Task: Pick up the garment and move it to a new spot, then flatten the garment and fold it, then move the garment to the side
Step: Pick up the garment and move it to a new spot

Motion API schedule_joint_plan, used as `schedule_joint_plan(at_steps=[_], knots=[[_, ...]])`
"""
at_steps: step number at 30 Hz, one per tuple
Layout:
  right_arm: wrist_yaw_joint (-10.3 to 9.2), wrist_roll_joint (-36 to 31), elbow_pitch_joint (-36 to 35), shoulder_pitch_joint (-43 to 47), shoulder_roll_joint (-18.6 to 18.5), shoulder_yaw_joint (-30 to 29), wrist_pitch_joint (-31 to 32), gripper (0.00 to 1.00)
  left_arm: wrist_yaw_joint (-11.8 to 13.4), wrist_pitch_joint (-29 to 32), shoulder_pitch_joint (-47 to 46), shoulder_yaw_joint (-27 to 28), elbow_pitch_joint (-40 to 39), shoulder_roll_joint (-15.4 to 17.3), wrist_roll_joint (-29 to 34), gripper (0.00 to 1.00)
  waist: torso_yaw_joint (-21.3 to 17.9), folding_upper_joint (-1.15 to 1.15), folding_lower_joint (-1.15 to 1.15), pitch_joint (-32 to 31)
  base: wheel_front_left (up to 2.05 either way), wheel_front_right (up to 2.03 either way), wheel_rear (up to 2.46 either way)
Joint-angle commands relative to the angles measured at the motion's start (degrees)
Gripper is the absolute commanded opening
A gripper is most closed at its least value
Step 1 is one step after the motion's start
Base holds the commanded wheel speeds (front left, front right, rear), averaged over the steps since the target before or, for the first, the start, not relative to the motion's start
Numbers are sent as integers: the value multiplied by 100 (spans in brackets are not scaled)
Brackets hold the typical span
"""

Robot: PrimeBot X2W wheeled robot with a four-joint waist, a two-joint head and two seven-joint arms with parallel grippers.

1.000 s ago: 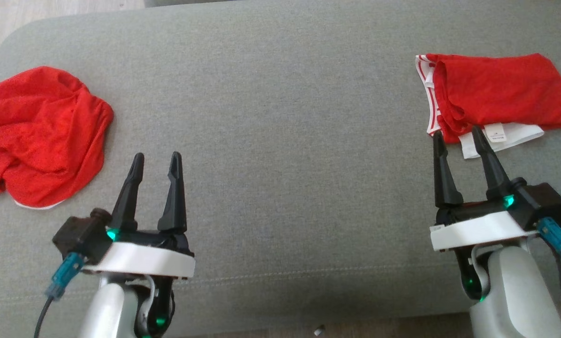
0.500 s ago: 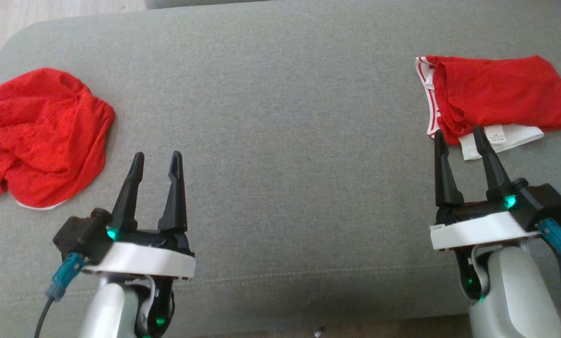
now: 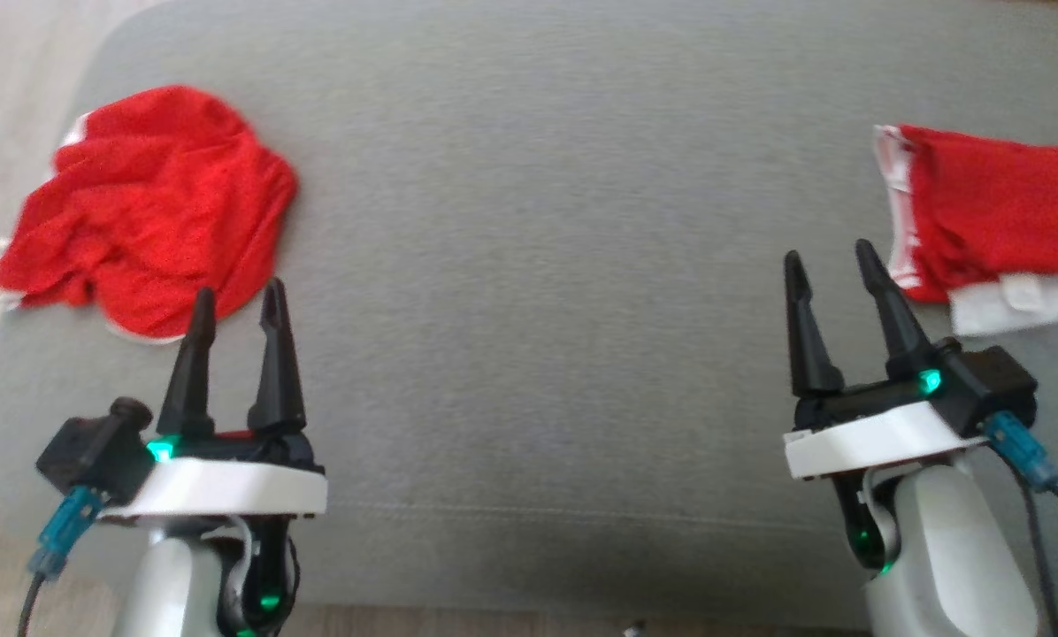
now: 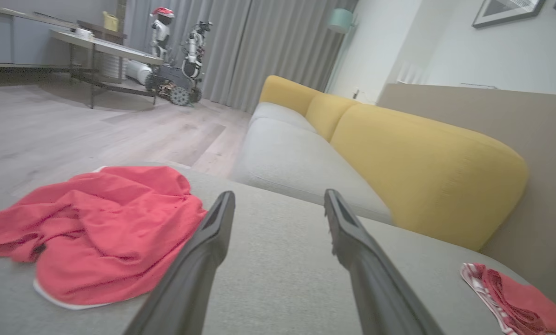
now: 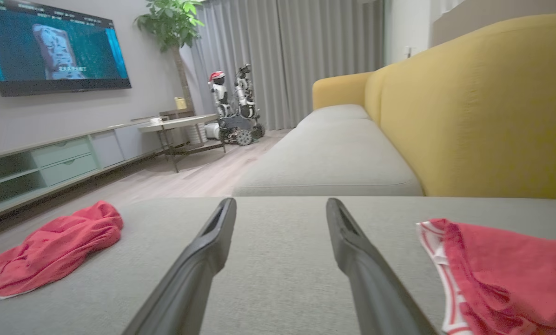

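A crumpled red garment [image 3: 153, 208] lies at the far left of the grey cushion [image 3: 529, 265]. My left gripper [image 3: 238, 294] is open and holds nothing, its fingertips just short of the garment's near right edge. In the left wrist view the garment [image 4: 96, 228] sits left of the open gripper [image 4: 279, 195]. A second red garment [image 3: 998, 212], folded, with white trim and a white label, lies at the right. My right gripper [image 3: 828, 253] is open and holds nothing, a little to the left of it. The right wrist view shows this garment [image 5: 506, 270] right of the gripper [image 5: 281, 203].
The cushion's rounded left corner [image 3: 16, 354] drops to pale wooden floor. A yellow sofa back [image 5: 473, 107] rises beyond the grey seat. Across the room stand a low table [image 5: 180, 123], another robot [image 5: 234, 104] and a wall screen [image 5: 50, 46].
The head camera has swung left, so the whole picture slid right. My left gripper now reaches the crumpled garment's edge, and my right gripper stands clear of the folded one.
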Motion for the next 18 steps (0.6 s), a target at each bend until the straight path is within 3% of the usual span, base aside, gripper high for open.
schedule_joint_plan(at_steps=[1,11,18], knots=[[36,62,-148,-126,44,212,-25,100,7,-29,-68,264,-228,39,9,100,290,0,0,22,0,0,0],[36,71,-76,-232,-55,744,83,100,37,-29,109,479,-343,39,-96,100,1293,0,0,-8,0,0,0],[36,200,13,-234,-74,974,99,100,81,-29,270,528,-405,39,-122,100,1770,0,0,-83,0,0,0]])
